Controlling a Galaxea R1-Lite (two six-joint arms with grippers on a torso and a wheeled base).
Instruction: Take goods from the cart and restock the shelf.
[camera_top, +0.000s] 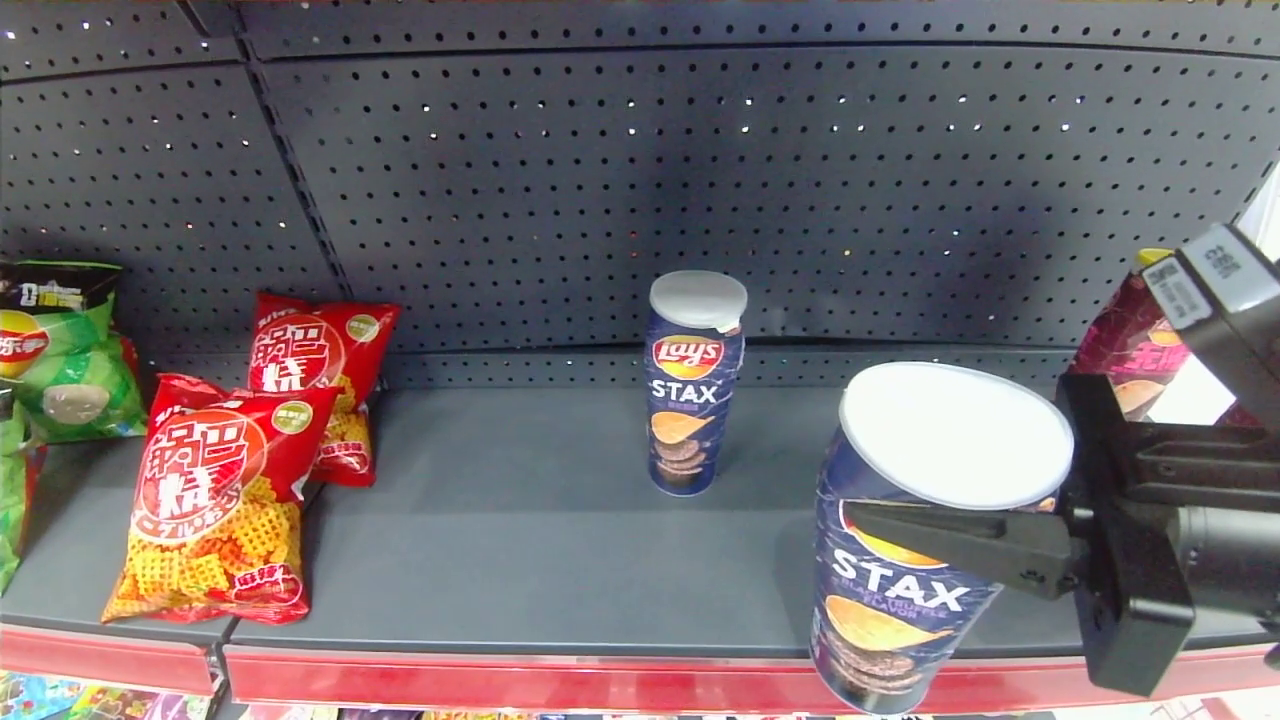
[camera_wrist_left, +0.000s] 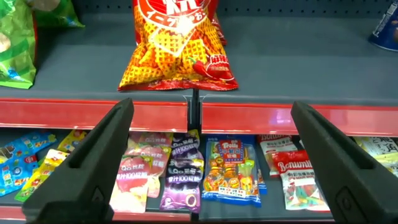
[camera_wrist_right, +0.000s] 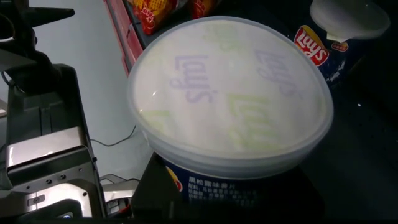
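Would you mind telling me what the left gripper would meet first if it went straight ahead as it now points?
Probably the shelf's red front rail, near its joint: it sits between the open jaws of the left gripper. The red snack bag lies just behind; depth is unclear.

The can (camera_top: 915, 570) hides one finger of the right gripper (camera_top: 885, 485); an edge cuts off the green bag (camera_top: 70, 390).
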